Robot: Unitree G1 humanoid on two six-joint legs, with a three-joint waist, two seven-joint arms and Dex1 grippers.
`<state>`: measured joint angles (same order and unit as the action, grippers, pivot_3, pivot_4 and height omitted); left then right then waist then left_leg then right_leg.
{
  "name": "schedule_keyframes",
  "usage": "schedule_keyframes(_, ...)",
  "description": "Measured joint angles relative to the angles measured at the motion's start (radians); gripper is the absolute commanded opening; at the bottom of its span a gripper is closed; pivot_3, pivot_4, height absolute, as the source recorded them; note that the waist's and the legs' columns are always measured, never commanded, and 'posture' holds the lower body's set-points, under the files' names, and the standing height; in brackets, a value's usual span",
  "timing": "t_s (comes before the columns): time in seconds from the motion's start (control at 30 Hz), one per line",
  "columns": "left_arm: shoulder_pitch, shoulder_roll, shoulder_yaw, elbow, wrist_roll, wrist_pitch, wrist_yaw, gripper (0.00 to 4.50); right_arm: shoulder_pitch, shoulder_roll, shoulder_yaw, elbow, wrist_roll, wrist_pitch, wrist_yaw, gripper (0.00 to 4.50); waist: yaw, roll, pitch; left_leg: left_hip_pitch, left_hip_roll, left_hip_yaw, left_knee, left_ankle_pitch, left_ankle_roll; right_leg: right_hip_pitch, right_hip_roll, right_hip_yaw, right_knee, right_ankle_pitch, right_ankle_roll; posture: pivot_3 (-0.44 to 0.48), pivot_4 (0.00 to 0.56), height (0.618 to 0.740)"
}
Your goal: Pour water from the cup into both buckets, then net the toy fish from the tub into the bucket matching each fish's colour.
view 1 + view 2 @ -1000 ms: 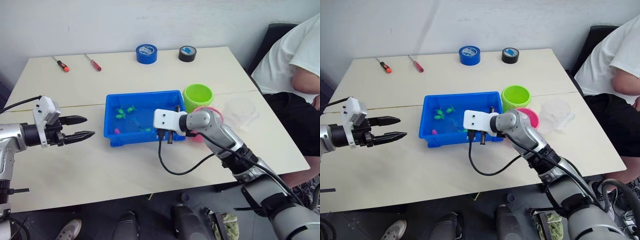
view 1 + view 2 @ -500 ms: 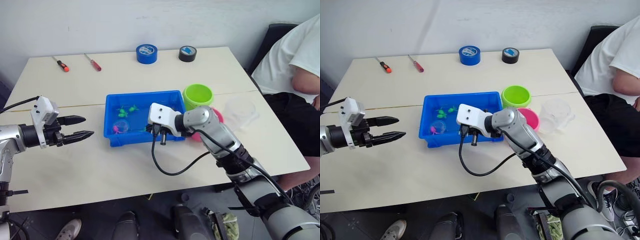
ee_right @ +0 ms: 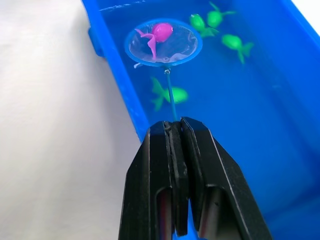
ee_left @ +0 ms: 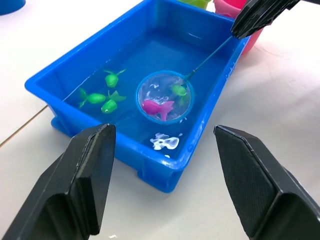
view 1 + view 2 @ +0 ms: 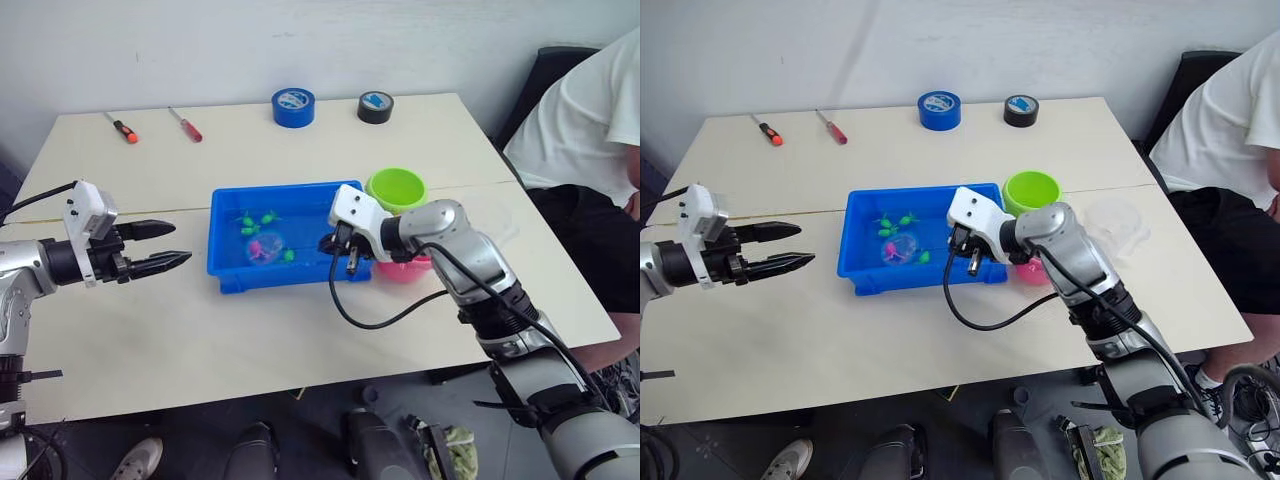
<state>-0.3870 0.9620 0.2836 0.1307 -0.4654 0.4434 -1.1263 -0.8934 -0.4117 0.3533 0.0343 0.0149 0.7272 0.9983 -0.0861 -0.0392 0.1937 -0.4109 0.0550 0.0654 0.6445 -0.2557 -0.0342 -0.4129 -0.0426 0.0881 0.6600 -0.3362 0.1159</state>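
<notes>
Here the right hand (image 3: pixel 176 131) is clamped shut on the thin dark handle of the small round blue-rimmed hoop net (image 3: pixel 163 42), at the right end of the shallow bright blue rectangular plastic tub (image 5: pixel 224 205). The net's long axis runs from that hand leftward across the tub, and the hoop sits over the water near the tub's middle. A pink toy fish (image 4: pixel 158 107) lies inside the hoop. One green toy fish (image 3: pixel 169 94) floats just beneath the handle; three more green fish (image 4: pixel 102 95) cluster toward the tub's far-left part.

The small round pink plastic bucket (image 5: pixel 1032 272), the match for this fish, stands just right of the tub, beside and partly behind the right wrist, with the lime green plastic bucket (image 5: pixel 396 188) touching or nearly touching it on the far side. So the target lies opposite to where the net points: judged from this, the hoop has to be drawn back rightward along its own axis, past the tub rim.

The clear plastic measuring cup (image 5: pixel 1112 222) stands right of the buckets on the pale counter (image 5: pixel 200 330). The left hand (image 5: pixel 166 244) hovers left of the tub, fingers spread, empty, pointing at it.
</notes>
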Motion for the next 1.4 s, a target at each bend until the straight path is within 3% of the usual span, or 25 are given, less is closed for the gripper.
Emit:
schedule_keyframes(0.6, -0.085, -0.044, -0.073, 0.04, 0.002, -0.01, -0.024, 3.46, 0.019, -0.047, -0.067, -0.047, 0.076, 0.022, -0.047, 0.0, 0.004, 0.0, 0.0, -0.001, 0.0, 0.0, 0.0, 0.0, 0.0, 0.0, 0.0, 0.0, 0.0, 0.0, 0.0, 0.0, 0.15, 0.734)
schedule_keyframes(0.8, -0.176, -0.091, -0.128, 0.051, 0.006, -0.018, -0.041, 3.46, 0.094, -0.154, -0.192, -0.143, 0.134, 0.042, -0.062, 0.0, 0.013, 0.0, 0.0, -0.003, -0.002, -0.001, 0.001, -0.001, 0.001, 0.0, -0.001, 0.0, -0.002, 0.0, 0.0, 0.0, 0.15, 0.734)
schedule_keyframes(1.13, -0.287, -0.171, -0.196, 0.137, 0.024, -0.039, -0.074, 3.46, 0.377, -0.447, -0.504, -0.439, 0.257, 0.174, -0.06, 0.0, 0.03, 0.0, 0.0, -0.002, -0.002, 0.0, 0.002, -0.001, 0.002, 0.0, 0.0, 0.001, -0.003, 0.0, 0.001, 0.0, 0.15, 0.734)
schedule_keyframes(1.4, -0.393, -0.222, -0.24, 0.301, 0.071, -0.103, -0.121, 3.46, 0.611, -0.545, -0.718, -0.574, 0.299, 0.256, -0.113, 0.0, 0.037, 0.0, 0.0, -0.003, -0.003, 0.0, 0.003, -0.001, 0.003, 0.001, 0.0, 0.001, -0.004, 0.0, 0.001, 0.0, 0.15, 0.734)
